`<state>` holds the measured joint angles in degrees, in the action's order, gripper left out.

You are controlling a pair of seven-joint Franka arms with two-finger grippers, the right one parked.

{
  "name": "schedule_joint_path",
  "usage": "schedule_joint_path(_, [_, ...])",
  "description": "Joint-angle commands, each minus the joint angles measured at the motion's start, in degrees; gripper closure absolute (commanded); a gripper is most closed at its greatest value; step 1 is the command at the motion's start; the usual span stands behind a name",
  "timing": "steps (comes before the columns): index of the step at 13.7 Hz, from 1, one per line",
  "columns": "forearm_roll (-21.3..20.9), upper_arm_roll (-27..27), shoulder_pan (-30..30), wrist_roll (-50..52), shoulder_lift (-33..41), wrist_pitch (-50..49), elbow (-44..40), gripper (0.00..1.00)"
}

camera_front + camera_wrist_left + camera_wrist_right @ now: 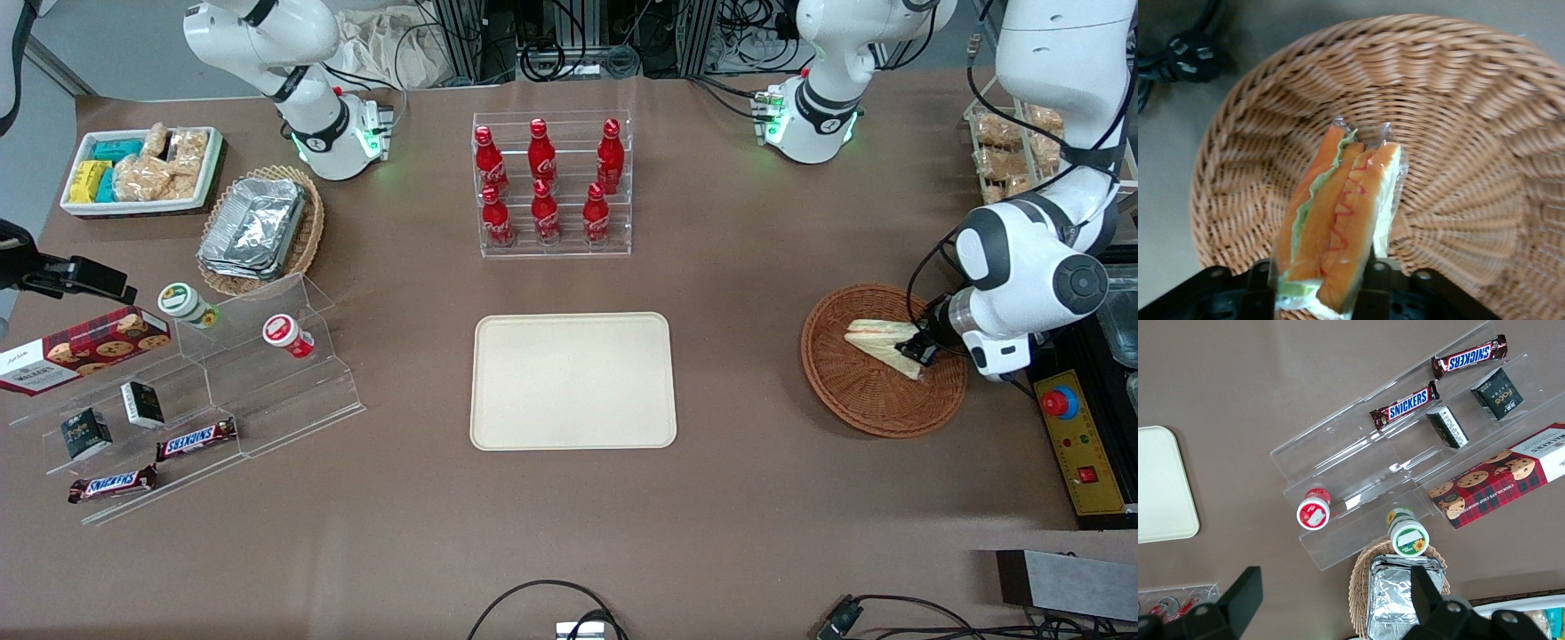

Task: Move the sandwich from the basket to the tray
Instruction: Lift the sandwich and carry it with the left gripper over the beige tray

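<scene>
Place: a robot lab staged as a snack shop.
Evidence: arms bolted to the brown counter [729, 498], loose cables, emergency-stop box [1080, 444], acrylic cola rack [553, 185].
Hand: hand [923, 348] was at the basket [853, 400].

**Even overhead light, soft wrist cam up close**

Lighting's bright and flat across the table [569, 533], looks like it comes from above. Shadows are short and faint, just a soft one hugging the tray [573, 380] rim. Foil containers [251, 227] throw some white glare. In the left wrist view the sandwich [1338, 227] is slightly soft, and the gripper [1321, 293] holding it is dark and blurry. The basket [1458, 133] weave is sharper.
</scene>
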<state>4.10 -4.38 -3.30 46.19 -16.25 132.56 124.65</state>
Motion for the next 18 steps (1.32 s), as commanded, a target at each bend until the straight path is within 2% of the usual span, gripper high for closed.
schedule_joint_path(1, [-0.14,0.86,0.22,0.66,0.6,-4.39,-4.48,1.0])
schedule_joint_path(4, [-0.49,2.96,0.4,0.22,0.08,-17.03,-14.92,1.0])
schedule_joint_path(5, [-1.89,4.54,0.31,-0.74,0.08,-20.64,-18.35,1.0])
schedule_joint_path(7, [-5.75,8.58,0.4,-3.55,0.08,-28.29,-25.29,1.0])
schedule_joint_path(9, [-6.73,13.93,0.57,-5.66,-0.88,-33.66,-33.38,1.0])
schedule_joint_path(12, [-6.74,21.32,4.16,-7.08,-5.61,-33.6,-41.57,1.0])
schedule_joint_path(15, [-8.57,22.05,14.87,-6.46,-14.04,-32.19,-46.41,1.0])
schedule_joint_path(18, [-9.37,22.05,20.34,-5.06,-20.73,-30.18,-49.32,1.0])
